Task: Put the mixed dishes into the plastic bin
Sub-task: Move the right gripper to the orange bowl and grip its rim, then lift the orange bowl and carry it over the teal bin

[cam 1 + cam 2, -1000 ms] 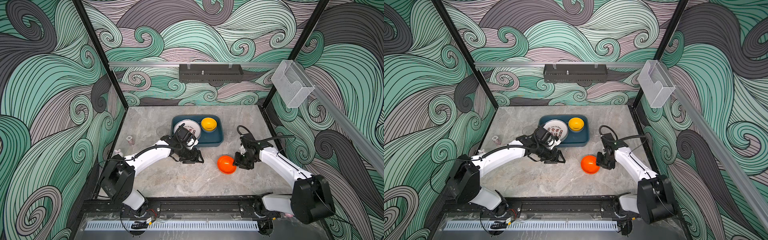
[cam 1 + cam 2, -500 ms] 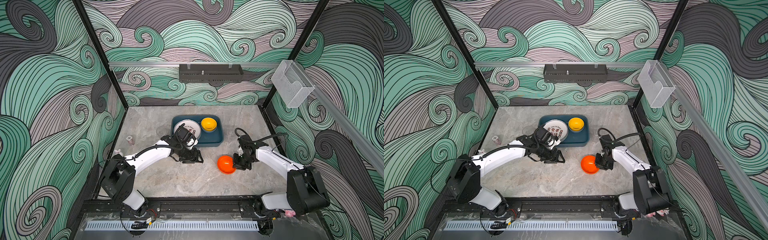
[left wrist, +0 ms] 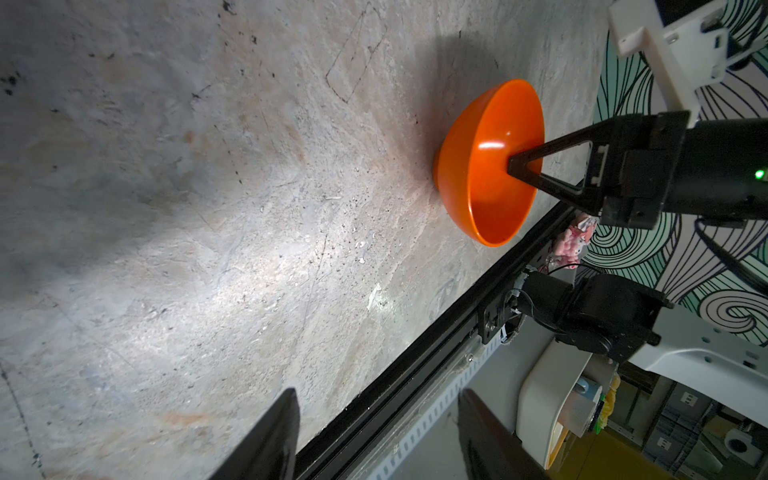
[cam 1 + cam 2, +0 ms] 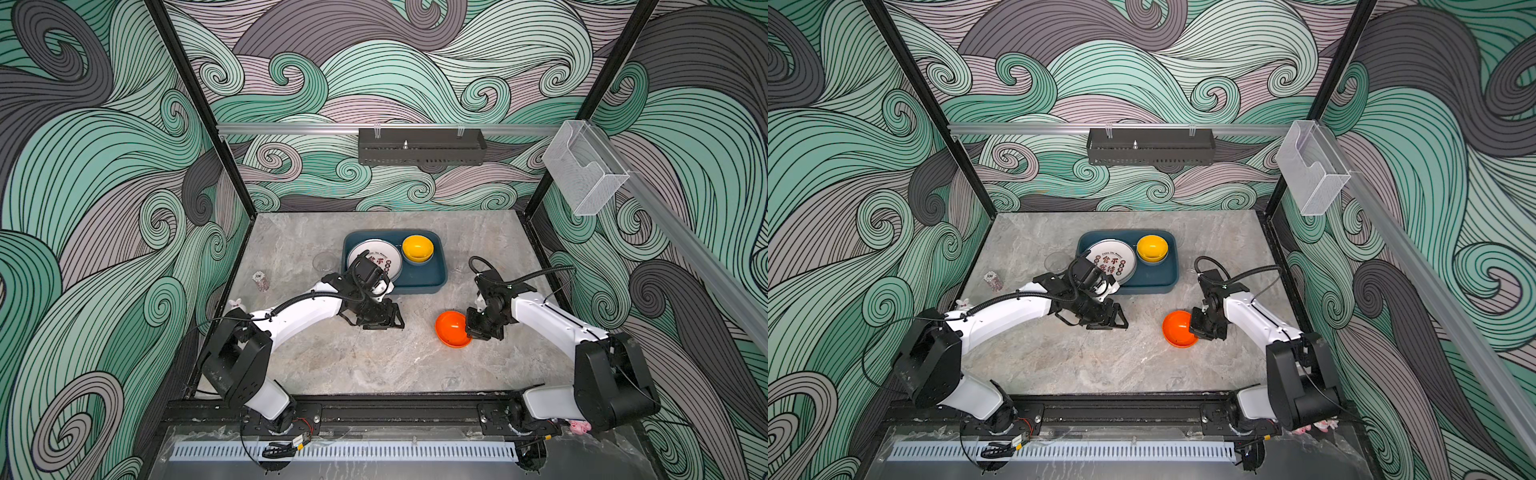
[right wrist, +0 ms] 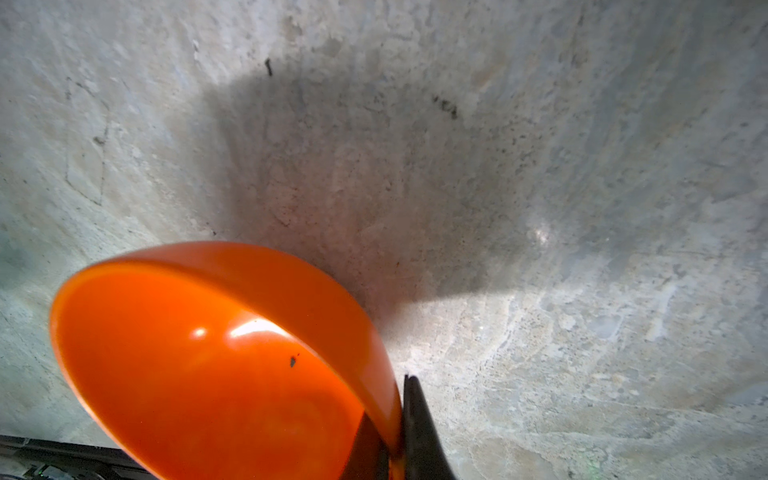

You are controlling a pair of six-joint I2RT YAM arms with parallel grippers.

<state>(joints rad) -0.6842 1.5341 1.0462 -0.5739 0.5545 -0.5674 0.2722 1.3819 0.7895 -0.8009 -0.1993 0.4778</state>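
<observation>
While the right claw (image 4: 468,329) is pinched shut on the rim of the orange bowl (image 4: 451,328), the bowl is about upright at the stone tabletop (image 4: 374,365), its mouth facing up. Right wrist view: one finger (image 5: 419,432) sits outside the wall and the other inside, with the rim clamped between them. Cannot tell whether the underside touches the table or sits just off it. This bowl is well apart from the bin (image 4: 432,282), off its front right corner. Inside the bin, a printed plate (image 4: 374,254) lies in the left half and a yellow bowl (image 4: 417,246) in the right half. A clear tumbler (image 4: 324,262) stands upright on the table just beside the bin's left wall. The left claw (image 4: 381,322) hangs low over bare table in front of the bin, fingers (image 3: 270,440) apart, nothing between them.
</observation>
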